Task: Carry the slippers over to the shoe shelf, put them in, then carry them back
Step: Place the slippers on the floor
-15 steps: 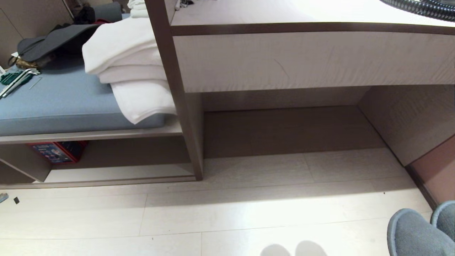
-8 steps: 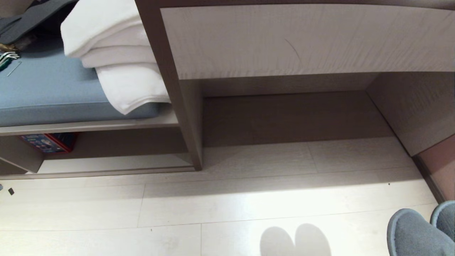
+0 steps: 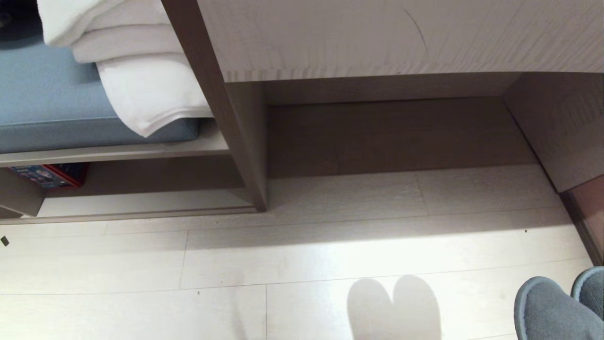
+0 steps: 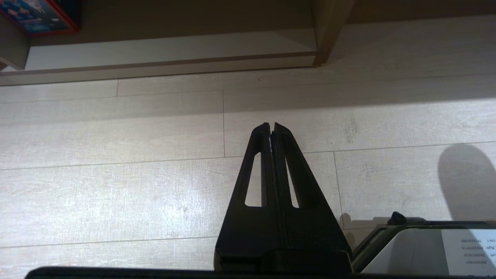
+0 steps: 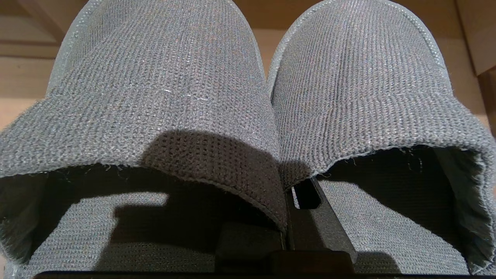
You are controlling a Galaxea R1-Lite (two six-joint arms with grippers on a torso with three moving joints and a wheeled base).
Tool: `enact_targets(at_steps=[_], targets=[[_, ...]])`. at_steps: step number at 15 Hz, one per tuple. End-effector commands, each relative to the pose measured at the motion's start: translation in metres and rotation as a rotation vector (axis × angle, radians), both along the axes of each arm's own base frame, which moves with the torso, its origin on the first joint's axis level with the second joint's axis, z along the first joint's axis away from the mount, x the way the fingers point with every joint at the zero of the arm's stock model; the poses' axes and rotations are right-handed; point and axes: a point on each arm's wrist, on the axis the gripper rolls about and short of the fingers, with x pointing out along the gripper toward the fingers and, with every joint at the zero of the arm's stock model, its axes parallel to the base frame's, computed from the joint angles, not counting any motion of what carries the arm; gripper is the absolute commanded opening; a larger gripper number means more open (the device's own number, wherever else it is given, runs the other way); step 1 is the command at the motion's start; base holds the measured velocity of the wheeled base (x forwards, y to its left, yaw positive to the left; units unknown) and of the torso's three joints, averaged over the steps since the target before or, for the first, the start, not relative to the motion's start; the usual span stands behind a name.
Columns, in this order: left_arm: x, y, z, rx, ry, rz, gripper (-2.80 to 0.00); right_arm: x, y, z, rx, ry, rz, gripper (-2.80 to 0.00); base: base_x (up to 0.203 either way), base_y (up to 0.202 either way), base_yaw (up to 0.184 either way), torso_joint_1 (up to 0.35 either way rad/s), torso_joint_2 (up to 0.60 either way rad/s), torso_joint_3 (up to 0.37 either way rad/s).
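The right gripper (image 5: 288, 217) is clamped on the inner edges of the 2 slippers (image 5: 248, 89), holding them side by side above the floor (image 3: 283, 264), toes toward the furniture. The left gripper (image 4: 271, 126) hangs closed and empty over the floor. The shoe shelf (image 3: 141, 200) sits low at left, beneath a blue cushion (image 3: 52, 104) bearing white towels (image 3: 137, 89).

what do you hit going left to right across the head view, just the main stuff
blue cushion → folded white towels → upright divider panel → open space under the counter → slippers at the lower right corner, held by the right gripper
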Motion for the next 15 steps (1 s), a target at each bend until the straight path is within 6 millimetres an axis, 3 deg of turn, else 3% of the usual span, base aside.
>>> enact_targets(at_steps=[1,15], targets=[[0.0000,0.0000,0.0000,0.000,-0.001,0.000,-2.80,0.0001,0.0000,0.0000,-0.002,0.002,0.000,-2.80,0.000,0.000,0.000,0.000,0.00,-0.208],[0.0000,0.0000,0.0000,0.000,-0.001,0.000,-2.80,0.0001,0.0000,0.0000,-0.005,0.002,0.000,-2.80,0.000,0.000,0.000,0.003,0.00,-0.197]])
